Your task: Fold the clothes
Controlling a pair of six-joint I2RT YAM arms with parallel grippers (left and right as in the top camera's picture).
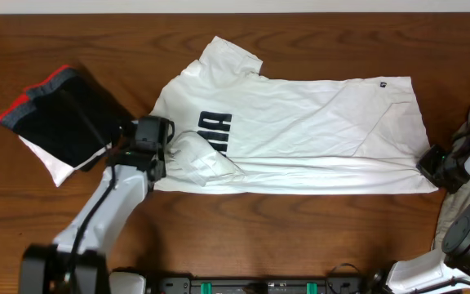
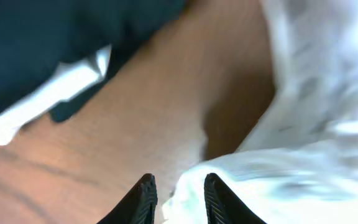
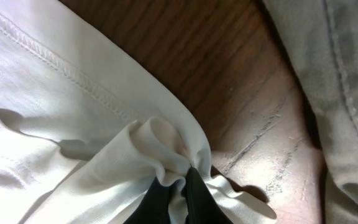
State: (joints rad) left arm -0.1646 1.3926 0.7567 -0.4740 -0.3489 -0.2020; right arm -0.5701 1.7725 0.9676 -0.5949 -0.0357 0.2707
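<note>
Right wrist view: right gripper point(image 3: 178, 186) pinches shirt point(image 3: 61, 118) hem between shut jaws. Left gripper point(image 2: 179, 196) jaws slightly apart, cloth between them; lay it down on the table, then open the right gripper.

even bright light overhead; left wrist view heavily motion-blurred, right wrist view sharp, soft shadows.

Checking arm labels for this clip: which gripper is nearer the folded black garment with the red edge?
Left. The left gripper sits just beside the black garment, at the T-shirt sleeve end. The right gripper is across the table at the hem.
</note>
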